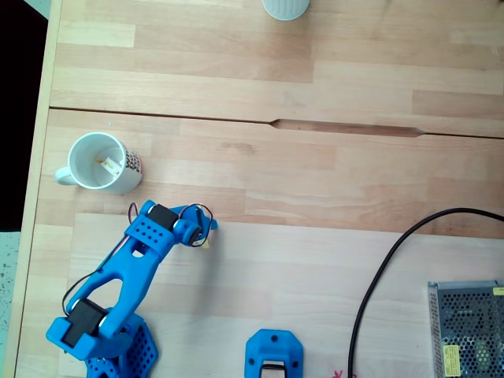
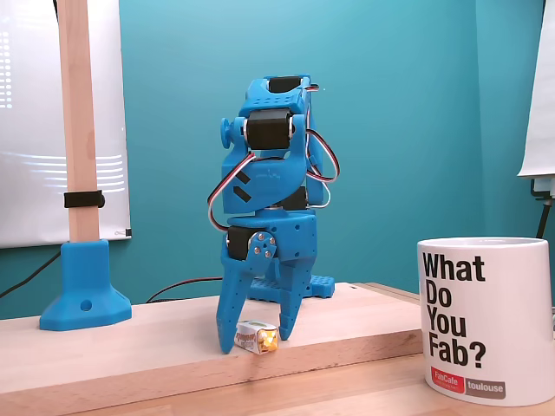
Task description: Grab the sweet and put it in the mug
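My blue gripper (image 2: 257, 341) points straight down at the wooden board. Its two fingers (image 2: 232, 325) stand open on either side of the sweet (image 2: 257, 336), a small white-wrapped candy with a yellow end that still rests on the board. From above, the gripper (image 1: 206, 239) hides most of the sweet (image 1: 206, 245), leaving a yellow bit showing. The mug (image 1: 126, 183) stands up and to the left of the gripper in that fixed view, handle to the left, with another small wrapped candy (image 1: 109, 165) inside. In the low fixed view the mug (image 2: 481, 316) is at the near right, printed with black words.
A plain pale cup (image 1: 285, 8) sits at the top edge. A black cable (image 1: 378, 276) and a metal mesh box (image 1: 468, 327) lie at the right. A blue base (image 2: 84, 290) holding a wooden post (image 2: 78, 121) stands near the arm's base (image 1: 110, 346).
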`<state>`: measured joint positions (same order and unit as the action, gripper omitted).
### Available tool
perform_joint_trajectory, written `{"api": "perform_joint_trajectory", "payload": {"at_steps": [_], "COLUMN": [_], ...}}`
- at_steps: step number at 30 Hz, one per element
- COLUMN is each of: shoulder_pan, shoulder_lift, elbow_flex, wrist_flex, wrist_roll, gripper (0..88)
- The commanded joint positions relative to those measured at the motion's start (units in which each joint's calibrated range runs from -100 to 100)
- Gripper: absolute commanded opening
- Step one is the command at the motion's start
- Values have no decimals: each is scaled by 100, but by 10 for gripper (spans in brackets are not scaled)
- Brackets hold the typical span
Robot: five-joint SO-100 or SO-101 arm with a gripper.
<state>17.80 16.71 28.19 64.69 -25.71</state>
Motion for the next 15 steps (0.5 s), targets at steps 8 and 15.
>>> {"api": "perform_joint_trajectory", "payload": {"at_steps": [8, 15], "shoulder_pan": [-15, -15], "shoulder_lift": [-53, -53], "elbow_flex": [-197, -197], "wrist_flex": [-1, 23], "wrist_roll": [5, 0], "gripper": [163, 154]}}
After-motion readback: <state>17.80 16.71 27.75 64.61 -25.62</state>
